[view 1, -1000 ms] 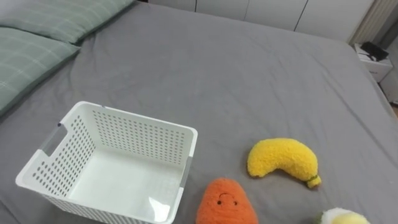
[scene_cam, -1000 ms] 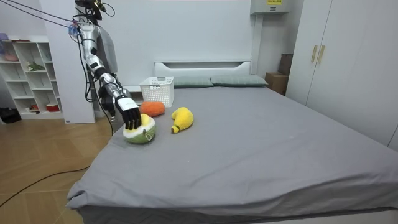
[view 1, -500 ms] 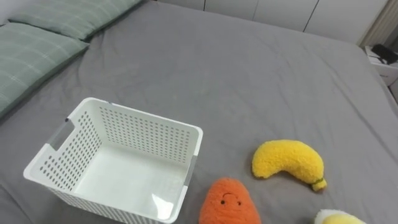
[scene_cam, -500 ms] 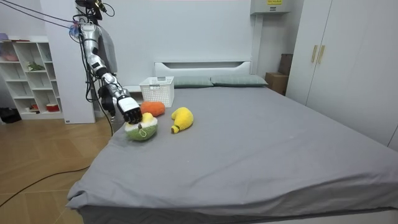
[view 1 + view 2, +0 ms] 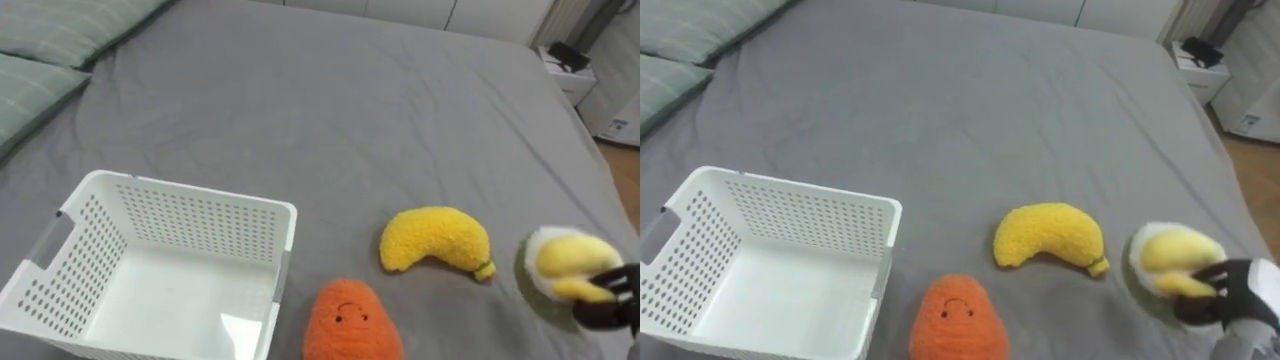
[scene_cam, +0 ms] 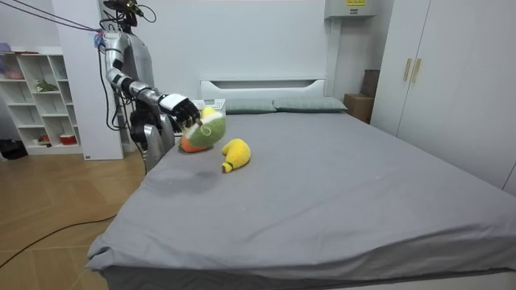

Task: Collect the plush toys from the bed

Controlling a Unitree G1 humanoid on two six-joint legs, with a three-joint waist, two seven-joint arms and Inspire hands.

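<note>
Grip: right hand [image 5: 1232, 292] clamped on round green-and-yellow plush toy [image 5: 1165, 252]. Carry high over orange plush carrot [image 5: 958, 318], centre above white perforated plastic basket [image 5: 790, 188], then release.

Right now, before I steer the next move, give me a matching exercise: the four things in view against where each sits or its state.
Things:
1. white basket
2. banana toy
3. orange toy
4. green-and-yellow toy

States:
A. gripped in the right hand, lifted off the bed
B. empty, on the bed at the robot's left
C. on the bed just right of the basket
D. on the bed, between the orange toy and the right hand

Pairs: 1-B, 2-D, 3-C, 4-A
</note>
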